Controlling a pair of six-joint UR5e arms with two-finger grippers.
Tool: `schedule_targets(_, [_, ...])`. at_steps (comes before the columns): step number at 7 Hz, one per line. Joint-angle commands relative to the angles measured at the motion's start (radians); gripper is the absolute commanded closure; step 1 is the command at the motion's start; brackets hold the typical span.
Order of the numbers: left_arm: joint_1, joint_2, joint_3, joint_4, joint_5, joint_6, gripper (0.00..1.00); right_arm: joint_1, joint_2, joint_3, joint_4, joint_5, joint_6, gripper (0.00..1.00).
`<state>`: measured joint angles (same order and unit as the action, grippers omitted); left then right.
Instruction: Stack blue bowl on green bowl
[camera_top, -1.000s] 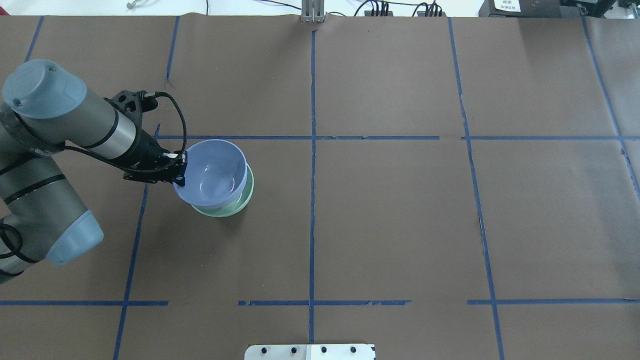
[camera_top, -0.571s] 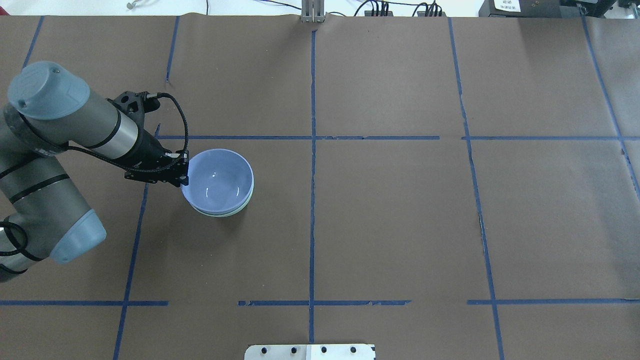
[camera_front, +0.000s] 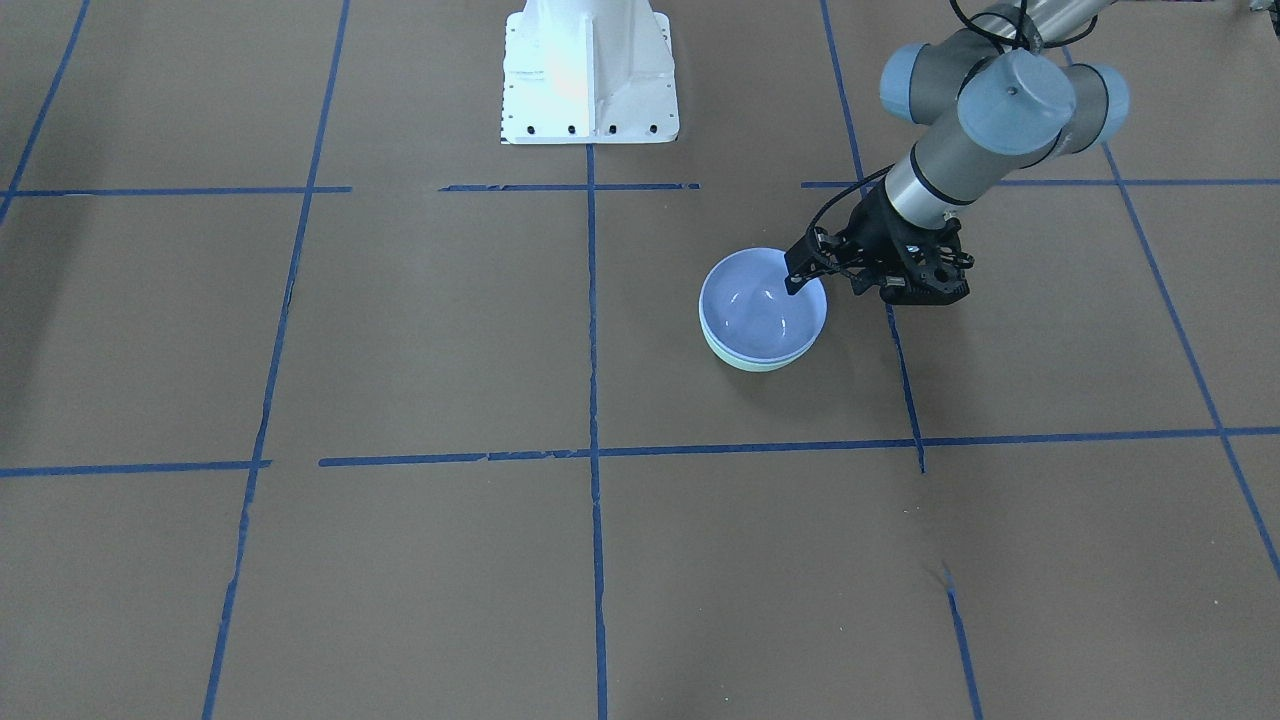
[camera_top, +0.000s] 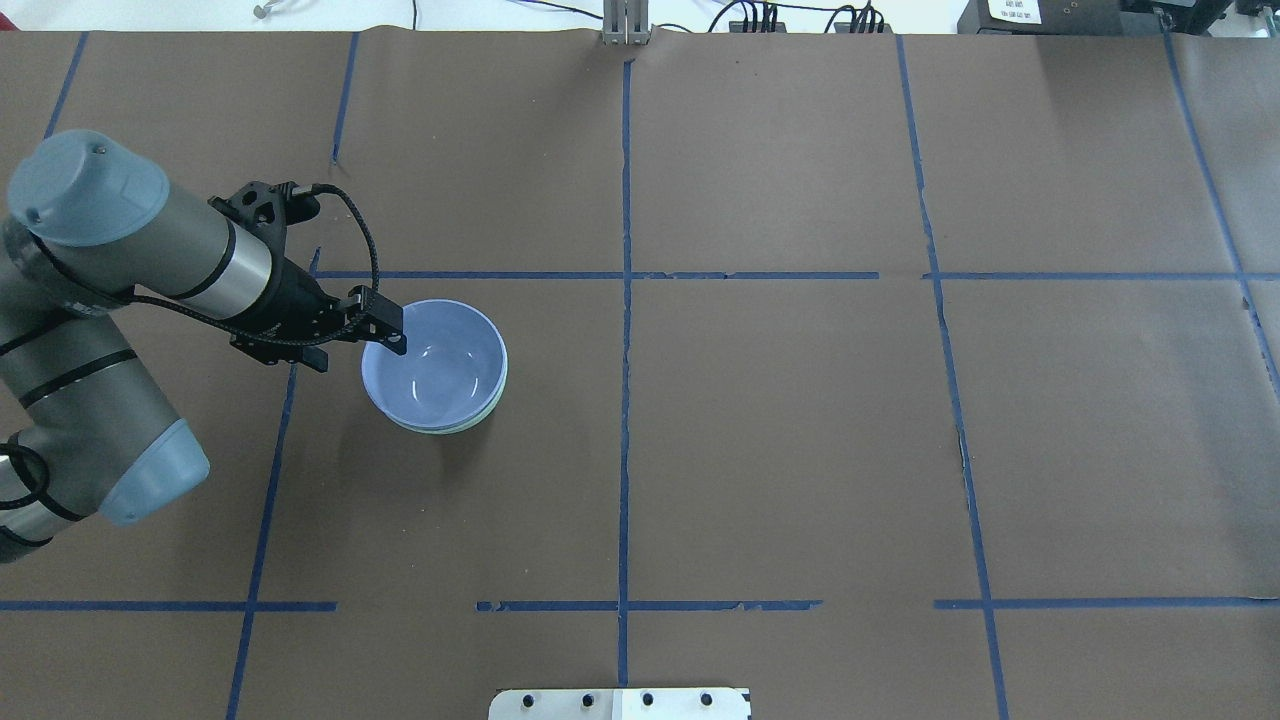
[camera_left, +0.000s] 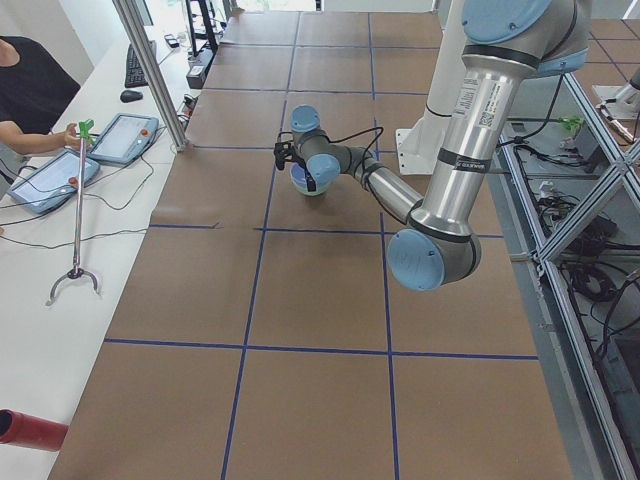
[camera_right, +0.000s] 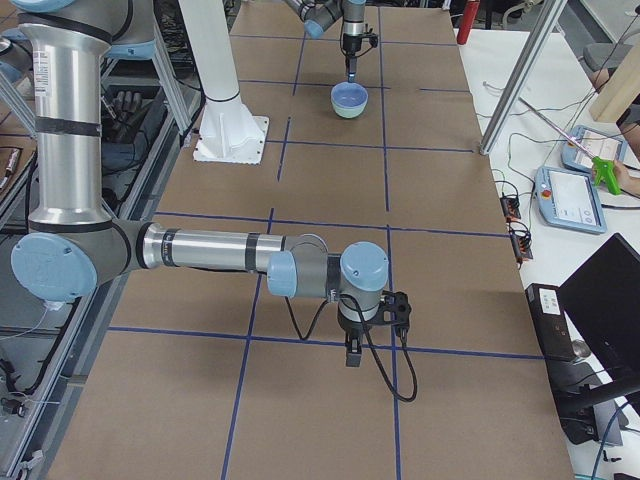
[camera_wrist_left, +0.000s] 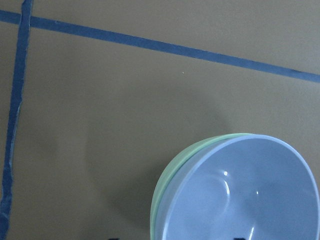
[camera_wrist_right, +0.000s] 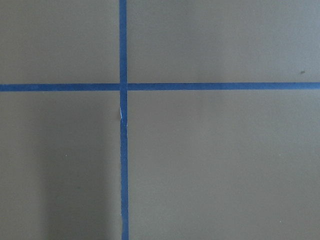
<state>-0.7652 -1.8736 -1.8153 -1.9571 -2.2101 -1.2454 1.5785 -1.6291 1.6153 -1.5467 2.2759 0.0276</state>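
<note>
The round, glossy periwinkle-blue bowl (camera_top: 440, 365) sits nested upright in the round, glossy mint-green bowl (camera_wrist_left: 160, 200), which shows only a thin crescent of rim, on the brown paper-covered table (camera_top: 800, 450). The stacking looks done, and only drawing the arm clear seems left. The left gripper (camera_top: 356, 350) is spread wide across the bowls' rim, one finger above the blue bowl's inside and the other outside, gripping nothing. I cannot tell whether the right gripper (camera_right: 352, 352), well apart, is spread or closed.
</note>
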Motion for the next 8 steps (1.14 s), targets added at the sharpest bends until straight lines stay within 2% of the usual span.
schedule_targets(1, [-0.049, 0.001, -0.048, 0.009, 0.0, 0.006, 0.0, 0.0, 0.0, 0.0, 0.0, -0.001, 0.0, 0.0])
schedule_targets(2, [-0.104, 0.004, -0.076, 0.01, -0.002, 0.062, 0.0, 0.0, 0.0, 0.0, 0.0, 0.001, 0.0, 0.0])
schedule_targets(3, [-0.193, 0.019, -0.099, 0.089, -0.005, 0.205, 0.0, 0.0, 0.0, 0.0, 0.0, -0.001, 0.0, 0.0])
schedule_targets(4, [-0.233, 0.046, -0.146, 0.186, -0.006, 0.391, 0.0, 0.0, 0.0, 0.0, 0.0, -0.001, 0.0, 0.0])
schedule_targets(5, [-0.309, 0.088, -0.157, 0.222, -0.006, 0.547, 0.0, 0.0, 0.0, 0.0, 0.0, -0.001, 0.0, 0.0])
schedule_targets(6, [-0.365, 0.159, -0.154, 0.221, -0.006, 0.718, 0.0, 0.0, 0.0, 0.0, -0.001, -0.001, 0.0, 0.0])
schedule_targets(8, [-0.53, 0.232, -0.078, 0.218, -0.01, 1.013, 0.0, 0.0, 0.0, 0.0, 0.0, 0.001, 0.0, 0.0])
